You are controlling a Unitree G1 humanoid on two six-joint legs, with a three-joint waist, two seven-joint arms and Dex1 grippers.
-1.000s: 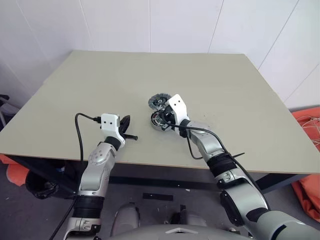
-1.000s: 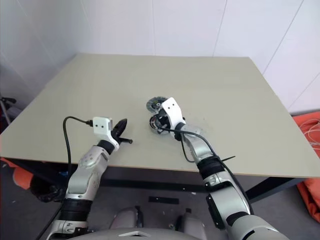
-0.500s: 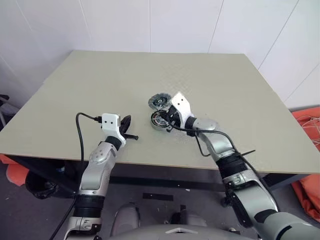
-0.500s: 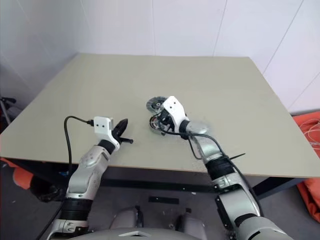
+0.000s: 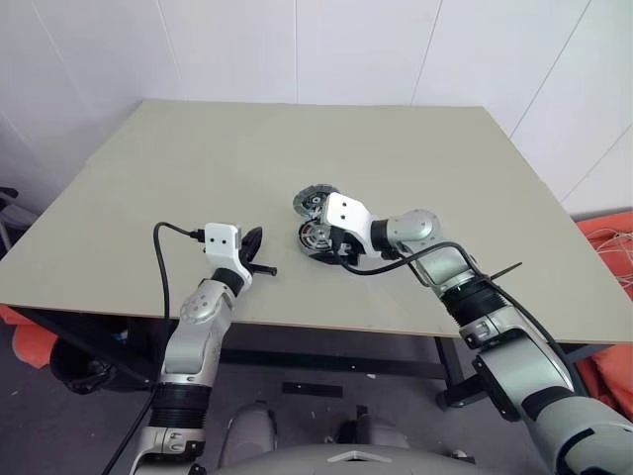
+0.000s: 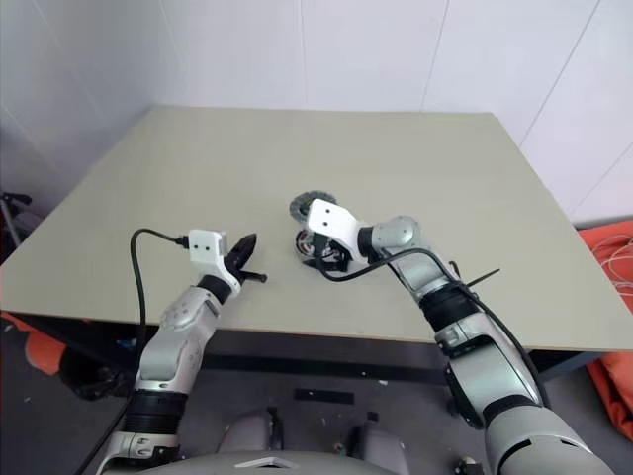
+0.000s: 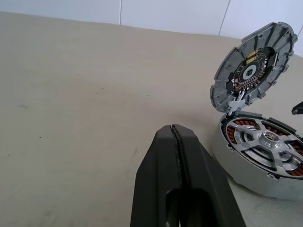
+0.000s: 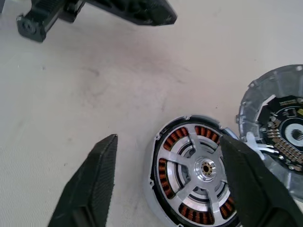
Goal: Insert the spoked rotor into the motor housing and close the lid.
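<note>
Table: beige top [image 5: 198, 168], carrying every item listed
Motor housing: short grey-walled cup [image 8: 156, 201] with a ring of copper-brown windings, resting flat on the table near its front-middle, just under the right wrist block
Spoked rotor: shiny silver wheel [image 8: 201, 172], seated inside the motor housing, spokes and central hub facing up, windings showing between spokes and rim
Lid: round grey ribbed disc [image 7: 251, 66], swung up and tilted, dark circuit-covered inner face exposed, joined to the housing's far edge by a small hinge-like link
Right gripper: [image 8: 175, 175] poised above the housing, pointing down and toward the robot's left; jaws spread wide, one black finger [image 8: 94, 175] over bare table beside the housing, the other over its opposite rim; nothing held
Left gripper: [image 7: 177, 156] level over bare table, well to the robot's left of the housing; jaws pressed together, empty
Cable: black lead [image 5: 163, 267] looping from the left wrist block
</note>
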